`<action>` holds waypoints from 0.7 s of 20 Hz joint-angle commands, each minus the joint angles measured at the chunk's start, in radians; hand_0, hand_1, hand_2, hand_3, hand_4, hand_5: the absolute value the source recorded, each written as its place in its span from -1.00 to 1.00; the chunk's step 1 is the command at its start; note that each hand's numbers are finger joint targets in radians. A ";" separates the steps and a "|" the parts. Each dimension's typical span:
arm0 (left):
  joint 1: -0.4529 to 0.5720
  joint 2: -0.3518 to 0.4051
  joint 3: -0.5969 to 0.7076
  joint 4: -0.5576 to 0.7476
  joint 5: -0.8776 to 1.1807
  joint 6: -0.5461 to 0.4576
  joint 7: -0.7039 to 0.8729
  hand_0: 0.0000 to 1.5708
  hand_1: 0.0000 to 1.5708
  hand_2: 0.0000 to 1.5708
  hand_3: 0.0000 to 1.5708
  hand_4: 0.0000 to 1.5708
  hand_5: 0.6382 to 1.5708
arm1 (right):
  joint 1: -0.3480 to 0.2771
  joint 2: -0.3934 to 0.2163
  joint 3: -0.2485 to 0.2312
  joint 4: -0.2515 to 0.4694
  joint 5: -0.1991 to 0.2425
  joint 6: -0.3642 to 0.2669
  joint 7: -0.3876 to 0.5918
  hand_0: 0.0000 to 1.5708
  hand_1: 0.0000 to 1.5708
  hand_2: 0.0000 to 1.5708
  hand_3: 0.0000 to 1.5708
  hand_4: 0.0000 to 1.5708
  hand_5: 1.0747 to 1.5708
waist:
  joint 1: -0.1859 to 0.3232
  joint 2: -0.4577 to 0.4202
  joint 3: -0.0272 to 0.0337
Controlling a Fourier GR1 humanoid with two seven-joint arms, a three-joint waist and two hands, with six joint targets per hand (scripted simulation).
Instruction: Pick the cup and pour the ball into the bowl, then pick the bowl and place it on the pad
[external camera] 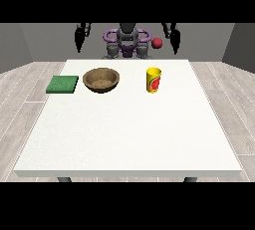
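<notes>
both hands raised behind bench, holding nothing; finger state unclear.
cup (154, 80), bowl (101, 80), pad (63, 84) on bench (124, 134); ball (158, 43) near hand at view's right (174, 37); other hand (79, 38) apart.

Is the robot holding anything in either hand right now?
Nothing. Both hands hang apart from the yellow cup, wooden bowl and red ball.

Landmark: bowl (101, 80), far half of the table (124, 139). Pad (63, 84) just beside it toward the view's left, narrow gap between. Cup (154, 80) well apart toward the view's right, wide open lane between. Everything nearer the camera than the bowl is bare tabletop. Red ball (158, 43) is in mid-air above the cup.
</notes>
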State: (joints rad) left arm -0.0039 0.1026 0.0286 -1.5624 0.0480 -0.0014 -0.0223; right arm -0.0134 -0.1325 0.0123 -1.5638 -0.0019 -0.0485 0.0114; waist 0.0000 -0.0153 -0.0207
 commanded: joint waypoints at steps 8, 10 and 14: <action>-0.107 -0.026 0.005 -0.169 0.132 -0.021 0.170 -1.00 -1.00 -1.00 -1.00 -1.00 0.92 | -0.127 0.107 0.103 -0.209 -0.051 -0.026 0.176 -1.00 -1.00 -1.00 -1.00 0.25 1.00 | 0.024 -0.430 0.0156; -0.112 -0.076 -0.001 -0.193 0.200 0.008 0.294 -1.00 -1.00 -1.00 -1.00 -1.00 0.93 | -0.163 0.128 0.137 -0.219 -0.047 -0.112 0.308 -1.00 -1.00 -1.00 -1.00 0.08 1.00 | 0.031 -0.467 0.0175; -0.046 -0.095 -0.030 -0.250 0.223 0.043 0.406 -1.00 -1.00 -1.00 -1.00 -1.00 0.95 | -0.070 0.131 0.387 -0.234 -0.024 -0.355 0.406 -1.00 -1.00 -1.00 -1.00 -0.14 0.99 | 0.062 -0.501 0.0201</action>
State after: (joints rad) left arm -0.0741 0.0392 0.0160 -1.7717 0.2284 0.0171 0.2848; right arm -0.1191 -0.0296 0.2268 -1.7667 -0.0319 -0.2349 0.3245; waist 0.0519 -0.4615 -0.0030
